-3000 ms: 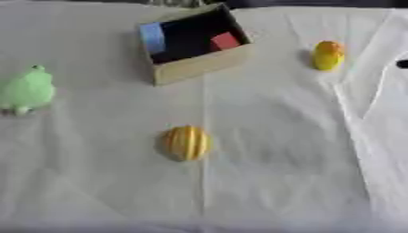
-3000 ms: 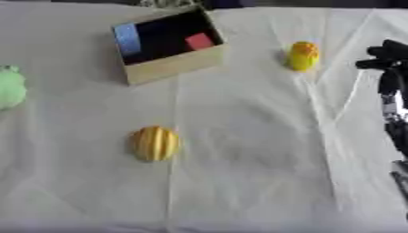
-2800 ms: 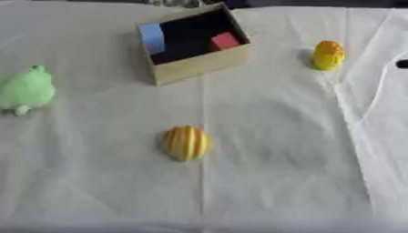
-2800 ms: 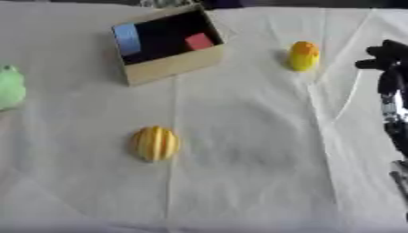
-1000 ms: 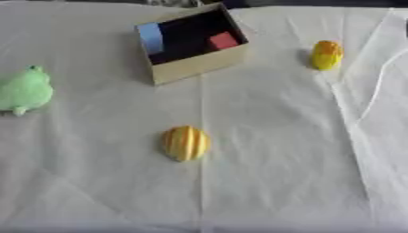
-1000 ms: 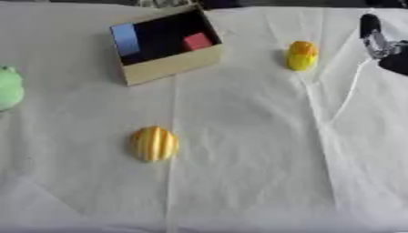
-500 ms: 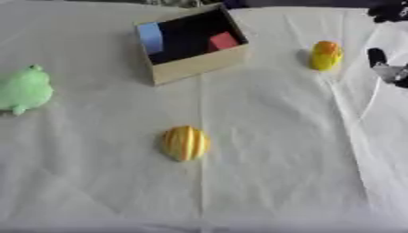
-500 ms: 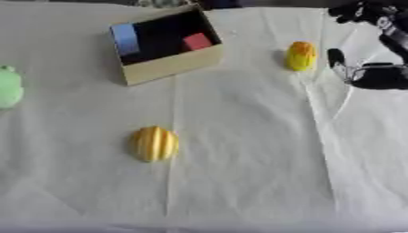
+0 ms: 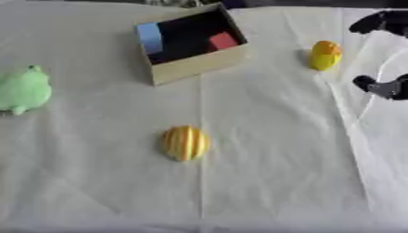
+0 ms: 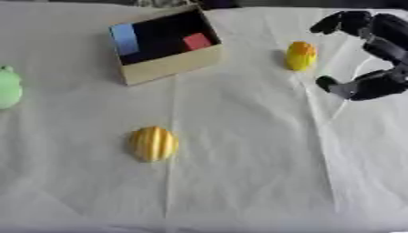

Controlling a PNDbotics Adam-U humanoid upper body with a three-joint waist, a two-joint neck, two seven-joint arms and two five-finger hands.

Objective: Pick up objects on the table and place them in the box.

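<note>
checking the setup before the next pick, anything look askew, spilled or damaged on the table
Nothing spilled or damaged. The box sits turned at an angle to the table edge, with a blue block and a red block inside. The white cloth is creased, most near the right hand.

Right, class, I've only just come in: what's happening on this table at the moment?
The robot's right hand hangs open beside a small yellow-orange toy near the far right, not touching it. The cardboard box at the back holds a blue block and a red block. A striped yellow ball-like toy lies mid-table and a green soft toy sits at the left, both outside the box. The left hand is out of view.
</note>
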